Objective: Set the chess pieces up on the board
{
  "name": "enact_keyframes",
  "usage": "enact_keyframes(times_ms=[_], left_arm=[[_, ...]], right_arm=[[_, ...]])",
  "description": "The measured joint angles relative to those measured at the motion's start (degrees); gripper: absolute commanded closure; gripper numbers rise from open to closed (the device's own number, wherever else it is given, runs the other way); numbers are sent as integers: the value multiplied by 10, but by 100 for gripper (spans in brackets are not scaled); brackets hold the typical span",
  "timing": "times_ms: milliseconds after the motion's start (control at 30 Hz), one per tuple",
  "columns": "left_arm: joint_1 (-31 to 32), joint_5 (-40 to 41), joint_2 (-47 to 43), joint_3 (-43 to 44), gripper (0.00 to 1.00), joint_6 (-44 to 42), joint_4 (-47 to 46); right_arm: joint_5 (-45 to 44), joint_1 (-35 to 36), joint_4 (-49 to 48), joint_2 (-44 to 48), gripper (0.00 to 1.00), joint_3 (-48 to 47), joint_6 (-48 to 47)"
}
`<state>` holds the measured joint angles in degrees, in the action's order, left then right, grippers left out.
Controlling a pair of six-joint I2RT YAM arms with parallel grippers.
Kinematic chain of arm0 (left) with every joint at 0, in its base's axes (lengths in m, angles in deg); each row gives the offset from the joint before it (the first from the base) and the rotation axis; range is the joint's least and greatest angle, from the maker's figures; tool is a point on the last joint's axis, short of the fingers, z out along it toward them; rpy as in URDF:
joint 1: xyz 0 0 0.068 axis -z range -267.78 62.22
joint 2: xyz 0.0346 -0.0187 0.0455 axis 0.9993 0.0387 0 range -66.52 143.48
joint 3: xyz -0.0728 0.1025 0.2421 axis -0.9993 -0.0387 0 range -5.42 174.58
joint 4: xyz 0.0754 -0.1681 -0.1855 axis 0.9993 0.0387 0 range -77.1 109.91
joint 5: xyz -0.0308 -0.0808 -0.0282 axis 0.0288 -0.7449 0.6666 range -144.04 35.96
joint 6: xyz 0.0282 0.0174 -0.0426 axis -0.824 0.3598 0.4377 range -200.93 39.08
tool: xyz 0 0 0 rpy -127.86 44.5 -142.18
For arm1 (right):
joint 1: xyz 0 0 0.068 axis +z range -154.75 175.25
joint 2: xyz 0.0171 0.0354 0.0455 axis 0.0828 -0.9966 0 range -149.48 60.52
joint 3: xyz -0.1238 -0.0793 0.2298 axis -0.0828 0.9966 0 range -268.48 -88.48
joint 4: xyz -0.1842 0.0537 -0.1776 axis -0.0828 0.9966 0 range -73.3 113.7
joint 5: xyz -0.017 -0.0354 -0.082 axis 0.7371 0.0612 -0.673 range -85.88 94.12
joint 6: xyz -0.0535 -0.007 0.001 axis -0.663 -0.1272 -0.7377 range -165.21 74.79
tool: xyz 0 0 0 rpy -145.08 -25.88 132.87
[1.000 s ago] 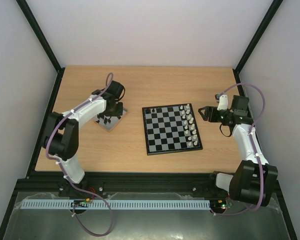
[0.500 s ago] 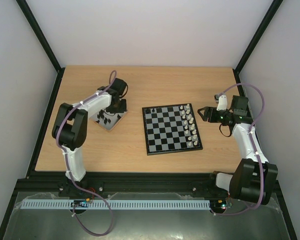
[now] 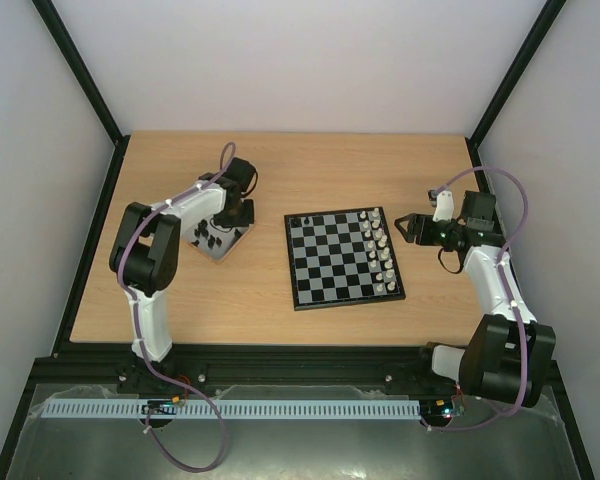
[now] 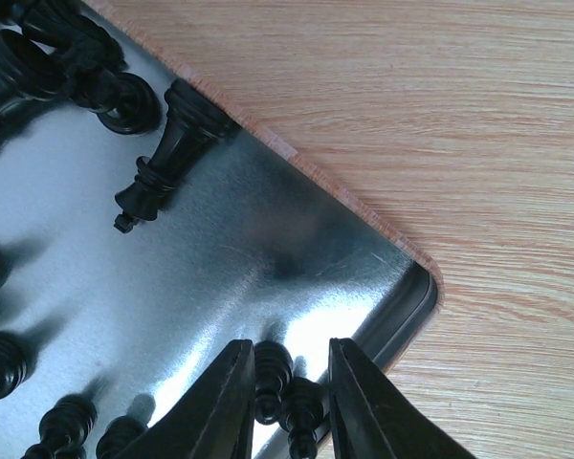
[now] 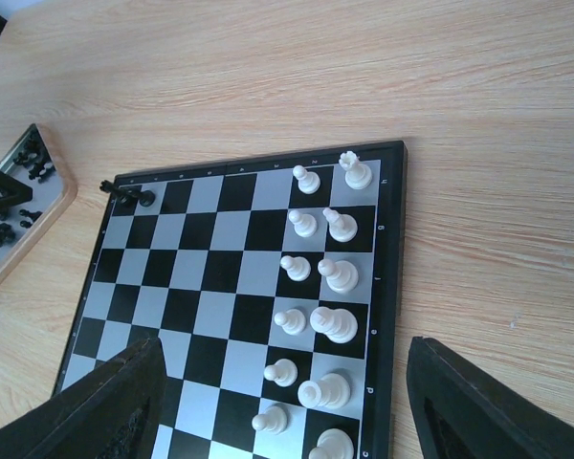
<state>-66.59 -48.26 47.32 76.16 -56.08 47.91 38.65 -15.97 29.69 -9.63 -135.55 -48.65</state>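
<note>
My left gripper [image 3: 224, 220] hangs low over the grey metal tray [image 3: 239, 235] left of the board [image 3: 330, 262]. In the left wrist view its fingers [image 4: 231, 382] stand narrowly open [image 4: 289, 348] astride two upright black chess pieces [image 4: 285, 394] near the tray's corner. The left finger touches one; a thin gap shows on the right. A black king [image 4: 167, 153] lies on its side on the tray [image 4: 258, 229]. White pieces [image 5: 320, 277] fill two rows on the board's right side [image 3: 378, 250]. Two black pieces are at the far left corner. My right gripper [image 3: 405, 228] is open.
More black pieces crowd the tray's upper left [image 4: 67, 67] and lower left [image 4: 57, 426]. The tray has a wooden rim [image 5: 55, 206]. Bare wooden table [image 3: 360, 165] surrounds board and tray. Black frame posts and white walls enclose the table.
The left arm's elbow has swung in toward the tray and its gripper has settled lower over the pieces. The right arm and the board's pieces have not moved.
</note>
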Motion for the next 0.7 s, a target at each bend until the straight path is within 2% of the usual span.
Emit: enact_keyframes(times_ms=[433, 700], left_arm=[[-5, 3, 0, -33, 82, 0, 2], [-6, 2, 0, -36, 91, -2, 2]], right_arm=[[0, 0, 0, -2, 30, 0, 0], [0, 0, 0, -4, 30, 0, 0]])
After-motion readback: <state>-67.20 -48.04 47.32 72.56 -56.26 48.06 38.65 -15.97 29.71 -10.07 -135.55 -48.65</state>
